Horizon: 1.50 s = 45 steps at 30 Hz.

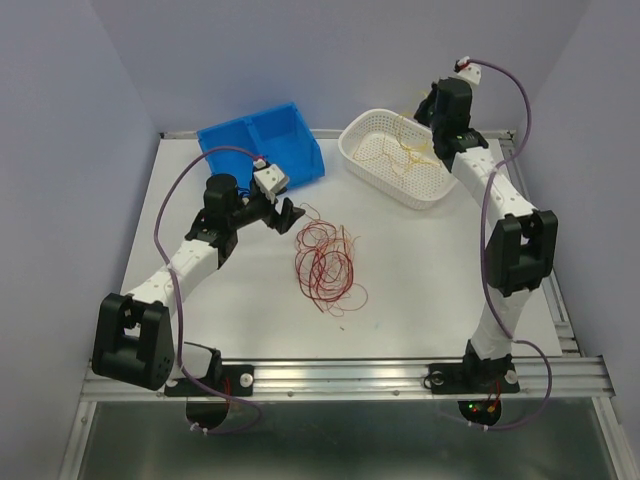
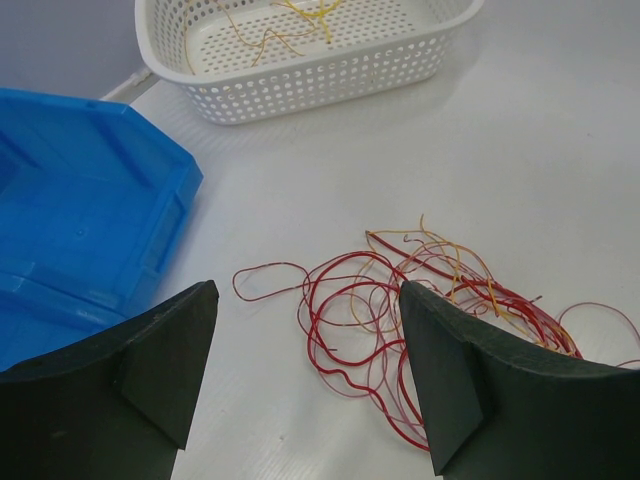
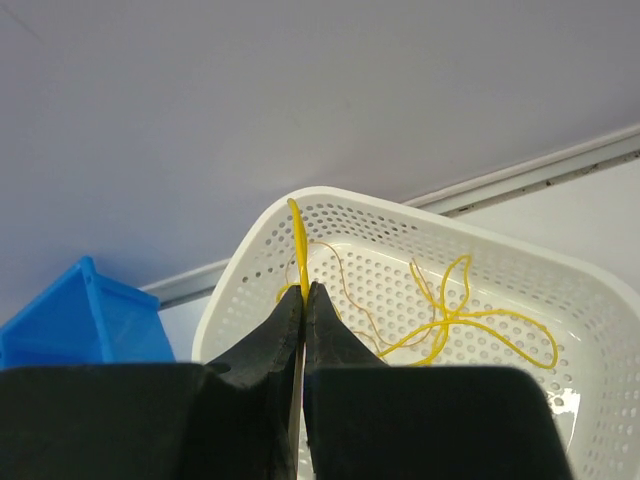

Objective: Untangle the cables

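Observation:
A tangle of thin dark red and yellow-orange cables (image 1: 325, 265) lies in loose loops on the white table, mid-view. In the left wrist view the same tangle (image 2: 430, 300) spreads between and beyond my fingers. My left gripper (image 1: 287, 216) is open and empty, just left of the tangle and slightly above it. My right gripper (image 3: 304, 290) is shut on a yellow cable (image 3: 298, 240) and holds it above the white perforated basket (image 3: 600, 300). More yellow cables (image 3: 465, 320) lie inside that basket (image 1: 440, 185).
A blue plastic bin (image 1: 262, 143) stands at the back, left of the white basket, close behind my left gripper; it also shows in the left wrist view (image 2: 80, 200). Purple-grey walls enclose the table on three sides. An aluminium rail (image 1: 340, 378) runs along the near edge.

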Available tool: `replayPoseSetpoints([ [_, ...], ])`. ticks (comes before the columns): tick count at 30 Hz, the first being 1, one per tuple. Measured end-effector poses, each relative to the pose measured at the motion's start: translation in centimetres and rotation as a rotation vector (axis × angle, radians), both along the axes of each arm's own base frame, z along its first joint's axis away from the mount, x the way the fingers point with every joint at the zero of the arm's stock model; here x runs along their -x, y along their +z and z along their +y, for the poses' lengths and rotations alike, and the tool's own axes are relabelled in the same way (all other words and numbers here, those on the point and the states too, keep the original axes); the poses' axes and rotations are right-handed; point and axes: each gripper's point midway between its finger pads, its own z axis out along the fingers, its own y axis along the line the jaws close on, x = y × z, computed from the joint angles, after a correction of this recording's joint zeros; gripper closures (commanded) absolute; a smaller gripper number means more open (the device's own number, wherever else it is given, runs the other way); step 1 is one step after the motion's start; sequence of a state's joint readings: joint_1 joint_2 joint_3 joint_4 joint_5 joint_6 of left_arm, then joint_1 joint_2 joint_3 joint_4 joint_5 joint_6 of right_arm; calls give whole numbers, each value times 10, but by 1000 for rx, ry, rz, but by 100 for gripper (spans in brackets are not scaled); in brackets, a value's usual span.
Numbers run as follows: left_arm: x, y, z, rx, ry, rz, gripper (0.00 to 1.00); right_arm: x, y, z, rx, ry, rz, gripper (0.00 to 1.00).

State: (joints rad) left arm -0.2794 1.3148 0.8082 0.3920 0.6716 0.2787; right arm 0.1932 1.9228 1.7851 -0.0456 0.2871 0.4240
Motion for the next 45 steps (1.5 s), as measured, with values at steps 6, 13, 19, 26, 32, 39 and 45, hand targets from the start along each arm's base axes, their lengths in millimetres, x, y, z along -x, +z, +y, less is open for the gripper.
replayPoseSetpoints([
  [6, 1, -4, 1, -3, 1, 7, 15, -12, -34, 5, 8, 17, 61, 99],
  [13, 1, -5, 1, -7, 3, 7, 15, -11, -126, 12, 31, 33, 282, 53],
  [19, 1, -5, 1, -11, 3, 2, 15, 5, -92, 17, 31, 39, 259, 32],
  [26, 0, -10, 1, -17, 3, 18, 15, 56, -25, 85, 89, 133, 188, 34],
  [32, 1, -14, 2, -26, 1, 27, 15, 112, -59, 177, 191, 365, 305, 45],
  [39, 3, -18, 3, -37, 5, 43, 15, 175, -140, 200, 418, 533, 491, 46],
  [45, -1, -19, 10, -31, 34, 62, 18, 217, -180, 189, 569, 667, 598, 43],
])
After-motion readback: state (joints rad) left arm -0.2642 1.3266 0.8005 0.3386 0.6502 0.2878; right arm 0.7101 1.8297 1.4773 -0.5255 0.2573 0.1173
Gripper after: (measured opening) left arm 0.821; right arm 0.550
